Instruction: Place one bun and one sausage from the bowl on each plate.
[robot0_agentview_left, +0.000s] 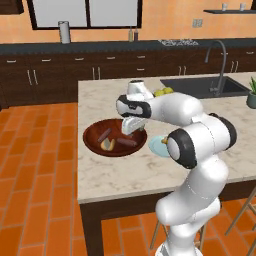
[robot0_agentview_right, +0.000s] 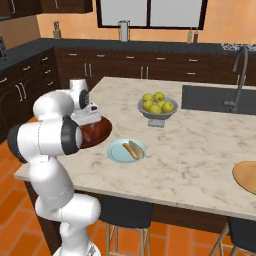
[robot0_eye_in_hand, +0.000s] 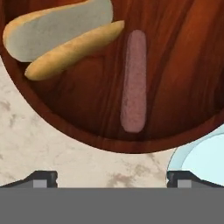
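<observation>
My end effector (robot0_eye_in_hand: 112, 178) is spread wide and holds nothing. It hangs over the near rim of the shiny, round, dark wood bowl (robot0_eye_in_hand: 87, 131). Inside lie a soft split bun (robot0_eye_in_hand: 61, 35) and a smooth pink sausage (robot0_eye_in_hand: 134, 81), side by side. The pale blue plate (robot0_eye_in_hand: 203, 159) sits just beside the bowl on the speckled stone bench (robot0_eye_in_hand: 39, 144).

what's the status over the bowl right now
Gripper open, empty, above wooden bowl. Bun and sausage in bowl. Blue plate holds a bun. Nothing blocking.
</observation>
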